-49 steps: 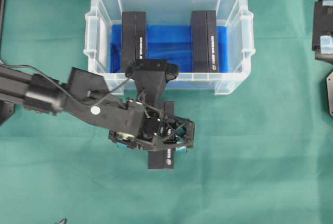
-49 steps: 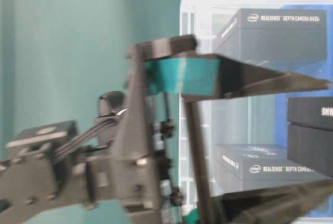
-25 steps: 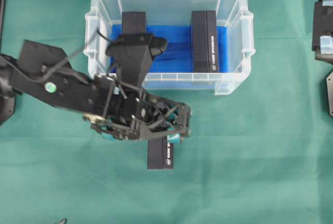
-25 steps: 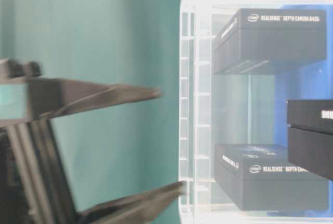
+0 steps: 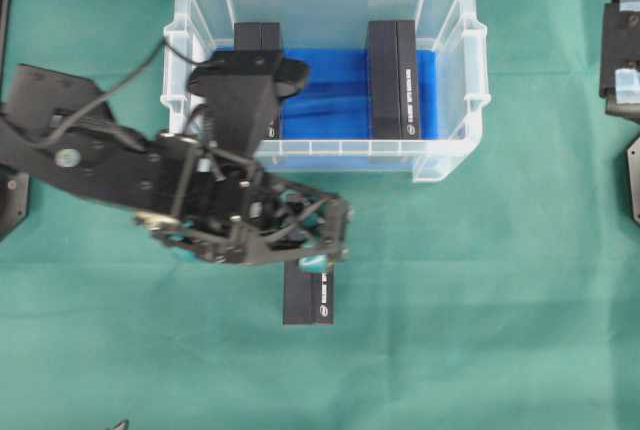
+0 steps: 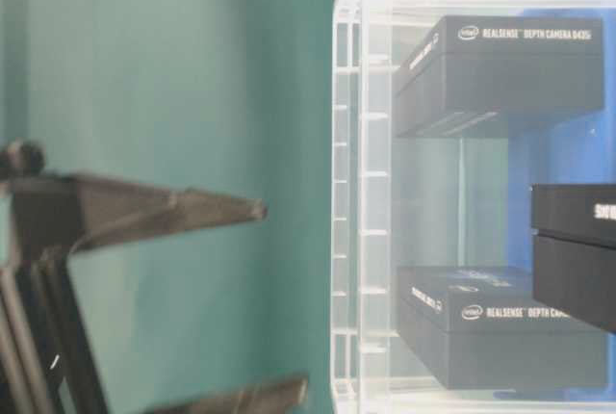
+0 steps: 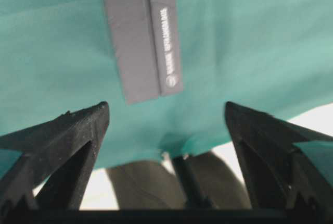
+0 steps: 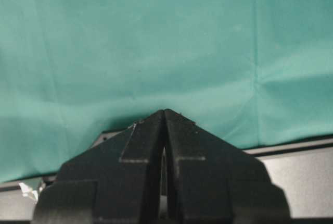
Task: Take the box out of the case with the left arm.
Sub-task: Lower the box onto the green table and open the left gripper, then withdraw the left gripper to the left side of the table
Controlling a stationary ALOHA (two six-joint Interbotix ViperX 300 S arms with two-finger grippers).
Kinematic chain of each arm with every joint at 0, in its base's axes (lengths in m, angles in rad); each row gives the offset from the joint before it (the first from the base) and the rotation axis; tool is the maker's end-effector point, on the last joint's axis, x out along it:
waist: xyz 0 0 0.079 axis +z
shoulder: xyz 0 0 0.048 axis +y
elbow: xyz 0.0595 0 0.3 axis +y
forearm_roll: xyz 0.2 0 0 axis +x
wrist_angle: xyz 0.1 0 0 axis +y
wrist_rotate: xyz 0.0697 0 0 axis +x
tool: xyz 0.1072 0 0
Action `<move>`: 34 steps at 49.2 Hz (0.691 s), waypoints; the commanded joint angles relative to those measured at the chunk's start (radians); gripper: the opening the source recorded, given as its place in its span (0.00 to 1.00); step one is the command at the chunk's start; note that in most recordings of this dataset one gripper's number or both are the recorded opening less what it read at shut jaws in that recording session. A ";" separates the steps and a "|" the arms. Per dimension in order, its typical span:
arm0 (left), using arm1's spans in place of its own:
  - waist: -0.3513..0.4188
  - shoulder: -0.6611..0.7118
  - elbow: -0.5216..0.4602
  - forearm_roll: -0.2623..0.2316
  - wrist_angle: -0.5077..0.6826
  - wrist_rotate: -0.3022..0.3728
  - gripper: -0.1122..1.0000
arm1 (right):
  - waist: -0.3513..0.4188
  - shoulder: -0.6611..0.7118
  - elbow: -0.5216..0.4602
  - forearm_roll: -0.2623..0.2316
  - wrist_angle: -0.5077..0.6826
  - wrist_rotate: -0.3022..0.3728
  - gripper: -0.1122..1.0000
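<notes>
Hovering with its jaws spread wide and empty, the left gripper (image 5: 318,246) has the box (image 5: 308,295) lying well below its fingertips on the cloth outside the case (image 5: 452,155), so a level sweep would pass clear over it.

My left arm (image 5: 110,155) is all matte black, built from flat plates and open strut framing, with a loose black cable looping over its back and a small white round dot on one plate. A black wedge-shaped camera housing (image 5: 243,95) rides above the wrist, and teal pads show at the left gripper (image 5: 310,250), whose fingers (image 7: 67,130) taper to points. My right gripper (image 8: 164,117) is the same matte black, with two wedge-shaped fingers
</notes>
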 commanded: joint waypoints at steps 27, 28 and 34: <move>-0.092 -0.380 0.356 0.000 0.009 -0.015 0.96 | 0.000 0.002 -0.011 0.000 -0.005 0.000 0.10; -0.092 -0.387 0.360 0.000 0.009 -0.017 0.96 | 0.000 0.002 -0.011 0.000 -0.005 0.000 0.10; -0.094 -0.403 0.377 0.000 0.008 -0.028 0.96 | 0.000 0.002 -0.011 0.000 -0.005 0.000 0.10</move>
